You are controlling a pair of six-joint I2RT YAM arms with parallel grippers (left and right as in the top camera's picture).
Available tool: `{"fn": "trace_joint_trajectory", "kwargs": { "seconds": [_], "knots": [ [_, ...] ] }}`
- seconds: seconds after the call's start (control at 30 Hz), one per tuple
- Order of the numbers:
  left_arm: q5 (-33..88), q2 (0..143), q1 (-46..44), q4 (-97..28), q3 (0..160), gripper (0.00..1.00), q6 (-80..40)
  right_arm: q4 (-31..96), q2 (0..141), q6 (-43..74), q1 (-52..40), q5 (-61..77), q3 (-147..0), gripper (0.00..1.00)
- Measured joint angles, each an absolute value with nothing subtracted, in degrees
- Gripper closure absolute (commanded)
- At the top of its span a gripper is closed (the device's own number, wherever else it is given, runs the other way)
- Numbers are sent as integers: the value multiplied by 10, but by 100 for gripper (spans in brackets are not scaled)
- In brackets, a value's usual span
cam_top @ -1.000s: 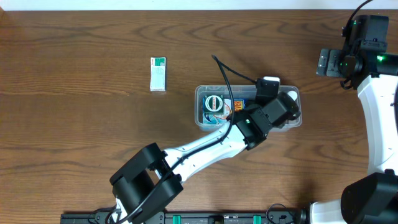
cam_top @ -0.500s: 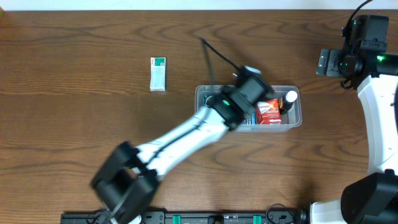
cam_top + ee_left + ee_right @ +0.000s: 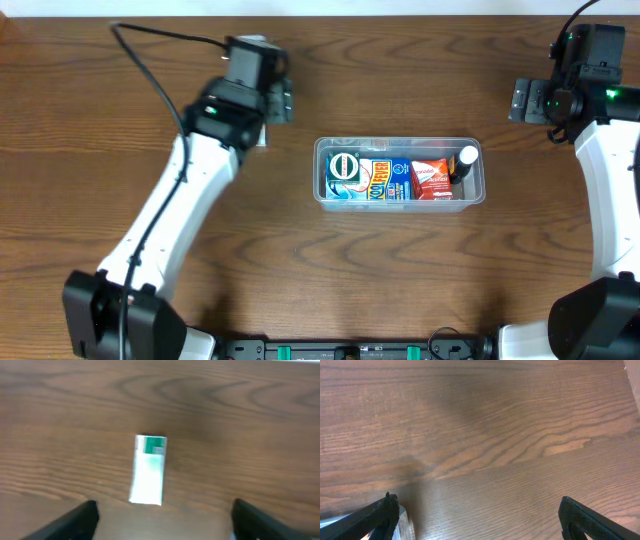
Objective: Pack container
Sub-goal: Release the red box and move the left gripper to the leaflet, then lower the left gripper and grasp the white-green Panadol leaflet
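Clear plastic is catching the light near the middle of the bench (image 3: 420, 290). The container (image 3: 400, 201) is sitting there, a little to the right. It is already carrying a round green-topped item (image 3: 344, 166), a blue and yellow packet (image 3: 382, 180), a red packet (image 3: 432, 178) and something dark with a white cap (image 3: 466, 158) at its right end.

Just left of the middle, the left end effector (image 3: 165, 505) is hovering above a small white packet with a green end (image 3: 149, 472). The packet is lying flat on the wood, well apart from the container. The fingers are spread wide with nothing between them, and in the wrist view the packet is lying just beyond the tips, roughly centred. The right end effector (image 3: 480, 520) is waiting at the far right over bare wood, its fingers parted too and holding nothing.

To my eye the left arm is fetching the one loose packet. The next move looks like a descent until the fingers are straddling the packet's narrow width, then a close, a lift and a carry to the right. Room inside is looking tight, so the packet may have to go on top of the others.
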State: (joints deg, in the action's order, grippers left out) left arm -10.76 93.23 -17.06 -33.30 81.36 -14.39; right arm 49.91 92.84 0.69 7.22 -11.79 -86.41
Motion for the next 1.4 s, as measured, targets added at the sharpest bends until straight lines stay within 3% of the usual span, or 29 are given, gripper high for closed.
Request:
{"fn": "trace_joint_trajectory", "kwargs": {
  "seconds": [0.27, 0.9, 1.03, 1.2, 1.4],
  "knots": [
    [-89, 1003, -111, -293, 814, 2, -142, 499, 928, 7, 72, -118, -864, 1],
    [-46, 1169, -110, -238, 814, 2, -87, 499, 928, 7, 72, -118, -864, 1],
    [-46, 1184, -110, -232, 814, 10, -86, 499, 928, 7, 72, -118, -864, 1],
    [-44, 1189, -110, -224, 814, 11, -83, 499, 928, 7, 72, -118, -864, 1],
    [-44, 1189, -110, -211, 814, 28, -78, 499, 928, 7, 72, -118, -864, 1]
  ]
}}
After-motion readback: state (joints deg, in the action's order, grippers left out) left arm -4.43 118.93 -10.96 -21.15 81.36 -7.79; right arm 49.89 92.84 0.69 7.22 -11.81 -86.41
